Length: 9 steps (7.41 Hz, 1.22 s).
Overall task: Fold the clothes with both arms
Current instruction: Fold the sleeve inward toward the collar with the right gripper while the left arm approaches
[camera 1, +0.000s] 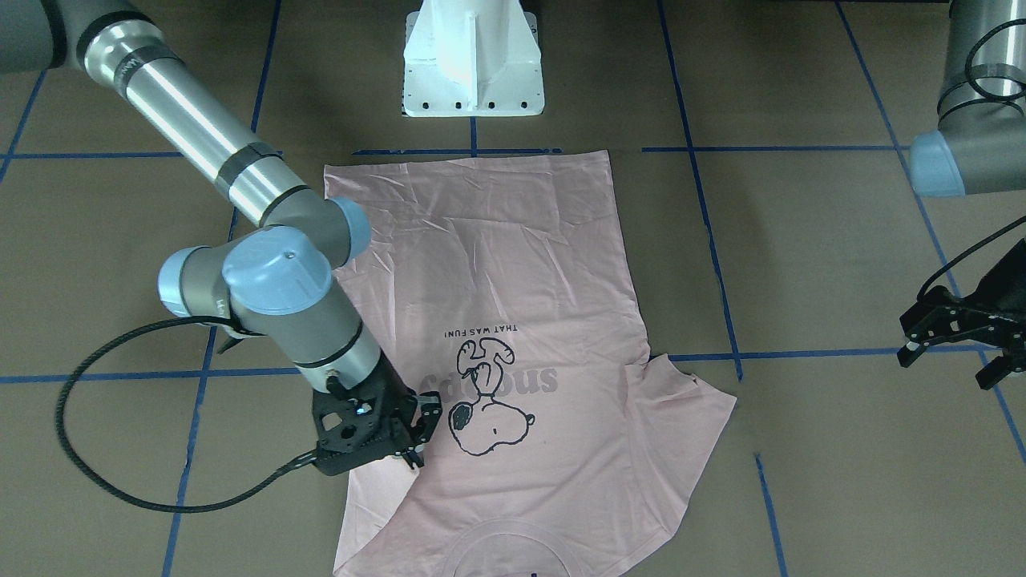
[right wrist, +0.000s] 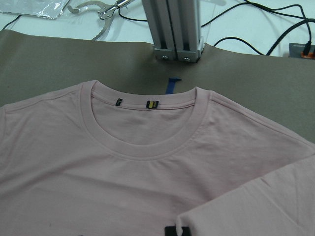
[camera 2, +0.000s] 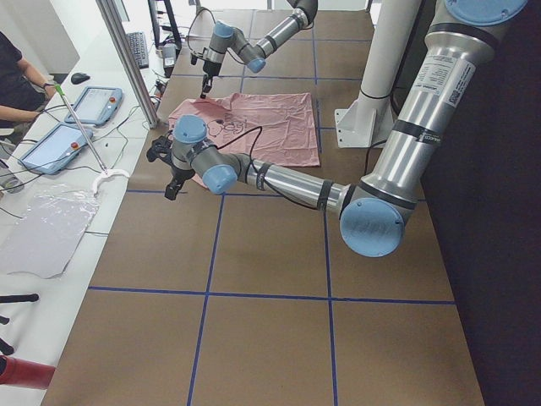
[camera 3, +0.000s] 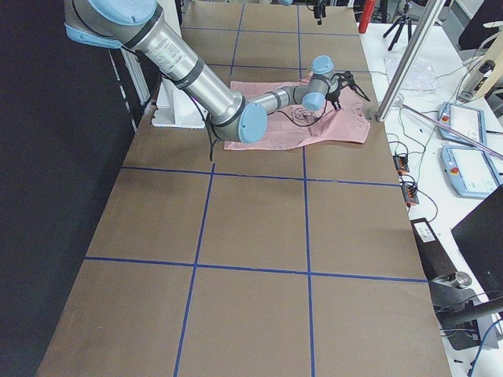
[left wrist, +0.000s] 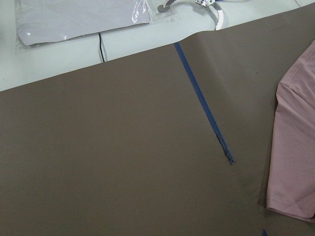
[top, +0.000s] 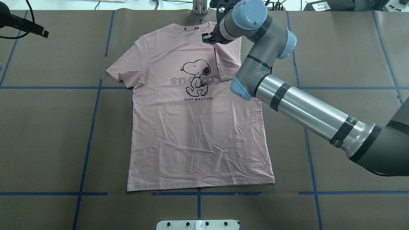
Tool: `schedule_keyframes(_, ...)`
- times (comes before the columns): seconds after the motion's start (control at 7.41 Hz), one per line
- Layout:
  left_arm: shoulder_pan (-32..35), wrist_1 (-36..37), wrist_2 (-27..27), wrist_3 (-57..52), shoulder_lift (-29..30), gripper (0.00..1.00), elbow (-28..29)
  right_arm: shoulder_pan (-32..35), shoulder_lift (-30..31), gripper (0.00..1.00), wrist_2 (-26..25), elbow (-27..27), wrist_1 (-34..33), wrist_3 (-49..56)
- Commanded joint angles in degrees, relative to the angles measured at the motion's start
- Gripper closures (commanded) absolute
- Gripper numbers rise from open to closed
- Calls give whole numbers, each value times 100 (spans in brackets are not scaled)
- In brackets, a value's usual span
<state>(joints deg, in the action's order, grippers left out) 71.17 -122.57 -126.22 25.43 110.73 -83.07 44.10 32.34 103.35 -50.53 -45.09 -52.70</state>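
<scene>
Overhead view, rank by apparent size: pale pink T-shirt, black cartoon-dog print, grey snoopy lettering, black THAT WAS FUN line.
1. Pale pink short-sleeved T-shirt
2. Black cartoon-dog print
3. Grey snoopy lettering, its end hidden under the folded sleeve
4. Black THAT WAS FUN line
All lie flat together, so nearness changes nothing.

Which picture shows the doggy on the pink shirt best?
The overhead exterior view: the T-shirt lies flat there and its dog print sits upright, large and uncovered. The front-facing view shows it upside down. Both side views show it tiny, and neither wrist view catches more than a sliver of it.
</scene>
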Motion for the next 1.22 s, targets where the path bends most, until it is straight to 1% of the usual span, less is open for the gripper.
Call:
schedule_keyframes(0.0,-120,-187,1,320,19,0,45,-147,-87,0,-296,114,52,-12)
schedule_keyframes(0.27,-200,-250,1,419,28,0,54,-165,-26,0,-350,105,18,-64)
schedule_keyframes(0.4,-296,-250,9,697,80,0,54,-139,-26,0,-307,79,0,-378)
schedule_keyframes(0.54,-566,-233,244,1396,315,0,89,-113,-26,0,-45,-113,-357,-529)
schedule_keyframes(0.68,-1065,-233,899,2178,457,0,98,36,96,0,444,-811,-1500,-487)
schedule_keyframes(0.81,-1540,-250,1585,2803,493,0,98,272,428,0,824,-1592,-2260,-461)
schedule_keyframes(0.94,-1893,-259,2079,3306,528,0,185,657,1006,0,1532,-2174,-2450,-417)
schedule_keyframes(1.08,-2088,-355,2423,3511,703,0,543,1053,1386,0,2061,-2407,-2461,-86)
